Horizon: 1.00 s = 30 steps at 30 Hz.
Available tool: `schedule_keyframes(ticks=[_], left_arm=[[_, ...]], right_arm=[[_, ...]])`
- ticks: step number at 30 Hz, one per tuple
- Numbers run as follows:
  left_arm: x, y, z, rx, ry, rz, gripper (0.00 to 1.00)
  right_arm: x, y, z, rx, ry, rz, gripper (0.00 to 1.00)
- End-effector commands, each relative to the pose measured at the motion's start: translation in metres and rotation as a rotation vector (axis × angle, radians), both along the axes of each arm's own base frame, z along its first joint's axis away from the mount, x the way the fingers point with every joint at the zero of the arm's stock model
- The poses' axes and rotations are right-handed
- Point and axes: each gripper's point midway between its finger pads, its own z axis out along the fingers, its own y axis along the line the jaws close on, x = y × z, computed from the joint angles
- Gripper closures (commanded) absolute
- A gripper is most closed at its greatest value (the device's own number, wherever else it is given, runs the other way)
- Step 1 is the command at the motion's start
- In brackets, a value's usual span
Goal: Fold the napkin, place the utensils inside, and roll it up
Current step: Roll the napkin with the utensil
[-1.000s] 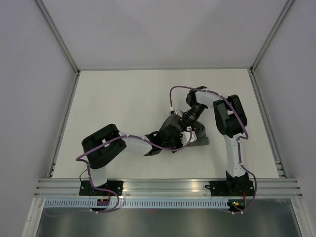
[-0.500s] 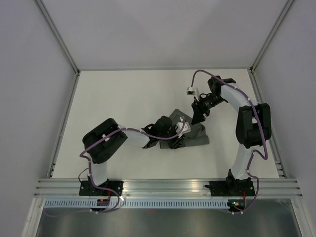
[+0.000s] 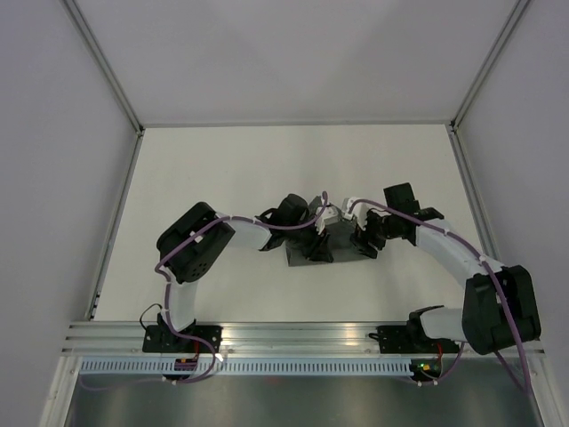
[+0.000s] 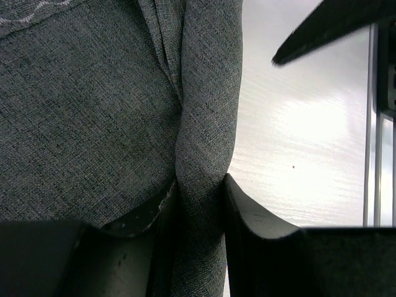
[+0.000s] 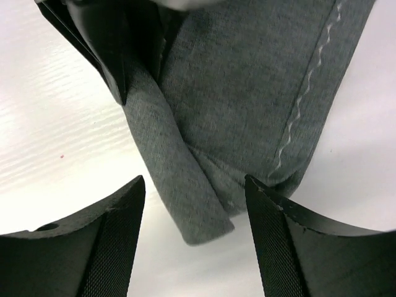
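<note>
The napkin [image 3: 342, 249] is a compact dark grey bundle at the middle of the table, its pale stitched line [image 5: 303, 105] showing on the folded part. My left gripper [image 3: 316, 247] is at its left end. In the left wrist view the left gripper [image 4: 199, 185] is shut on the napkin's rolled edge [image 4: 207, 124]. My right gripper [image 3: 366, 240] is at the napkin's right end. Its jaws [image 5: 195, 185] stand open on either side of the roll's end [image 5: 198, 210] without touching it. The utensils are hidden.
The left gripper's black fingers [image 5: 117, 55] show at the top left of the right wrist view. A metal rail [image 3: 302, 338] runs along the near edge, and white walls enclose the table [image 3: 222, 178]. Purple cables [image 3: 267, 227] hang along both arms.
The right gripper has moved a short way to the napkin's right end, with its jaws opening wider. The left gripper kept its hold, and the napkin has become more compact.
</note>
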Motion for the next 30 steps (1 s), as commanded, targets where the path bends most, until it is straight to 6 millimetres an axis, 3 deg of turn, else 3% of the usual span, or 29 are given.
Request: schedule_keyframes(ticks=[1,2,6,23,27,30], left_arm=[[-0.032,0.032,-0.055,0.191,0.2,0.009,0.98],[-0.032,0.031,-0.055,0.194,0.225,0.023,0.98],[-0.031,0.03,-0.057,0.205,0.237,0.027,0.98],[-0.028,0.028,-0.057,0.214,0.256,0.026,0.98],[-0.028,0.028,-0.056,0.212,0.26,0.02,0.96],[-0.028,0.028,-0.054,0.209,0.257,0.02,0.91]], right_arm=[[0.029,0.013,0.01,-0.049,-0.269,0.01,0.28],[0.021,0.014,-0.001,-0.063,-0.261,0.012,0.28],[0.01,0.037,-0.006,-0.084,-0.331,0.073,0.27],[-0.014,0.053,-0.048,-0.184,-0.318,0.168,0.3],[-0.016,0.054,-0.055,-0.2,-0.304,0.178,0.36],[-0.018,0.052,-0.061,-0.212,-0.291,0.185,0.5]])
